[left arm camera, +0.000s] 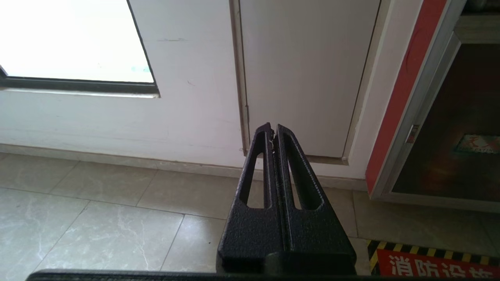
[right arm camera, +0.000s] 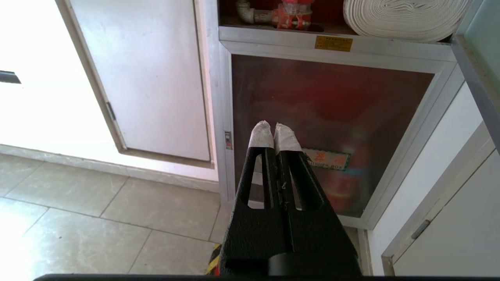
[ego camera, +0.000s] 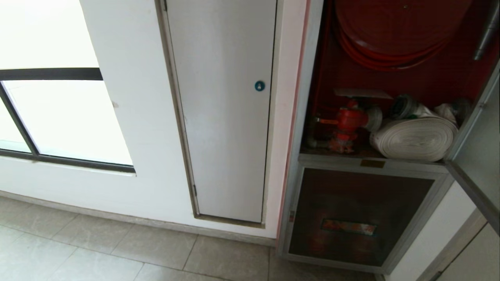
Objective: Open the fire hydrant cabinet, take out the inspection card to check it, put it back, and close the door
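The fire hydrant cabinet [ego camera: 308, 117] stands open, its door [ego camera: 474, 156] swung out at the right edge and narrowing the approach from that side. Inside, a rolled hose [ego camera: 414, 138] and red valve [ego camera: 347, 125] crowd the shelf; above them the hose reel [ego camera: 390, 35] fills the back, leaving little room between.

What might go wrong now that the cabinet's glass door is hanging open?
The door juts out at the right, so an arm or the base could bump it. Inside the fire hydrant cabinet, the white sheet lies above the red valve, close to the rolled hose; a claw might snag there.
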`<state>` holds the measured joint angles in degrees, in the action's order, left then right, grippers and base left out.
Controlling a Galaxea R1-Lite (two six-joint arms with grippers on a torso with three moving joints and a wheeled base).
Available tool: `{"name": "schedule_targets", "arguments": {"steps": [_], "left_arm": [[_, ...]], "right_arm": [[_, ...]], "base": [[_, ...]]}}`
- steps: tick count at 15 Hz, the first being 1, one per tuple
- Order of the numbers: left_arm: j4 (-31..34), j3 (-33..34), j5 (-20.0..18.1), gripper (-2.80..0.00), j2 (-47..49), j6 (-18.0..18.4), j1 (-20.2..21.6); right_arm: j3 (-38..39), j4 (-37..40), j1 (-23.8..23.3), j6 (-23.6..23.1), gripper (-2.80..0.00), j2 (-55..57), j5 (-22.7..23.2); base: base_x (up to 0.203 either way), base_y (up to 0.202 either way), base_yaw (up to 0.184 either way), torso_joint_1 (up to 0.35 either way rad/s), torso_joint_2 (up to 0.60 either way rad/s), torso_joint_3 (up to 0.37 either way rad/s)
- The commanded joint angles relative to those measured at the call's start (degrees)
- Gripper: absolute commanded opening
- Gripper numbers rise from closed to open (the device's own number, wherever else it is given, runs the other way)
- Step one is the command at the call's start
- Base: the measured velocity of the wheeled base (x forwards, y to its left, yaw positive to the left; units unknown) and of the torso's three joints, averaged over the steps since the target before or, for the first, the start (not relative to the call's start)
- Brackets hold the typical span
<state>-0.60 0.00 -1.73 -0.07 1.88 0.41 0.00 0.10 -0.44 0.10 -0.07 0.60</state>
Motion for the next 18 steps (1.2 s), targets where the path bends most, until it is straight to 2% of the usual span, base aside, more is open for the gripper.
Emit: {"name": "schedule_targets", "arguments": {"steps": [1, 11, 14, 15, 16, 18], "left_arm": [[0.0, 0.4, 0.0, -2.80, 0.1, 0.1, 0.0], [0.0, 0.4, 0.0, -2.80, 0.1, 0.1, 0.0], [0.0, 0.4, 0.0, -2.80, 0.1, 0.0, 0.0], [0.0, 0.4, 0.0, -2.80, 0.1, 0.1, 0.0], [0.0, 0.4, 0.0, -2.80, 0.1, 0.1, 0.0], [0.0, 0.4, 0.0, -2.80, 0.1, 0.0, 0.0]], "right_arm": [[0.0, 0.0, 0.0, 0.0, -2.80, -0.1, 0.0], [-0.2, -0.1, 0.0, -2.2, -2.80, -0.1, -0.1], [-6.1, 1.3, 0.0, -2.1, -2.80, 0.5, -0.5], [-9.4, 2.5, 0.0, -2.2, -2.80, 2.1, -1.7], [-12.1, 3.9, 0.0, -2.4, -2.80, 5.0, -5.3], [-17.3, 5.3, -0.1, -3.0, -2.80, 12.4, -17.8]], "base": [[0.000, 0.000, 0.000, 0.000, 0.00, 0.000], [0.000, 0.000, 0.000, 0.000, 0.00, 0.000], [0.000, 0.000, 0.000, 0.000, 0.00, 0.000], [0.000, 0.000, 0.000, 0.000, 0.00, 0.000], [0.000, 0.000, 0.000, 0.000, 0.00, 0.000], [0.000, 0.000, 0.000, 0.000, 0.00, 0.000]]}}
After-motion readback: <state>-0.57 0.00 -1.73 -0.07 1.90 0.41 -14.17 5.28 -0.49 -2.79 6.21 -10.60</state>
